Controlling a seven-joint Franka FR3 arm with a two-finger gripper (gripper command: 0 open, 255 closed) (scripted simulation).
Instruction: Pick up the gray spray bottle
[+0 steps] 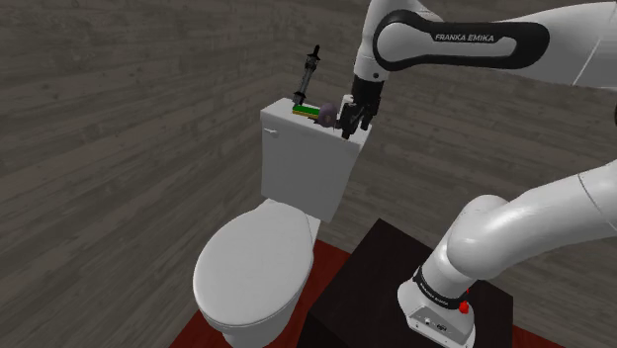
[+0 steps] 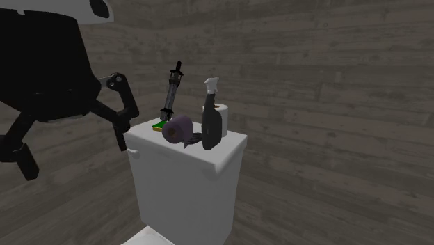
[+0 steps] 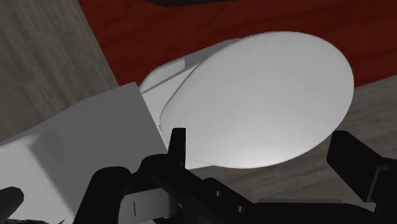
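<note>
Second exterior view: purple roll (image 2: 179,129) near spray bottle (image 2: 212,125), white roll (image 2: 220,110) behind

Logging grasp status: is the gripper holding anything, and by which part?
Nothing. The black two-finger gripper is open, and the dark grey spray bottle stands free on the white toilet tank.

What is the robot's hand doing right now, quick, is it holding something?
Gripper: jaws open, holding nothing.
</note>
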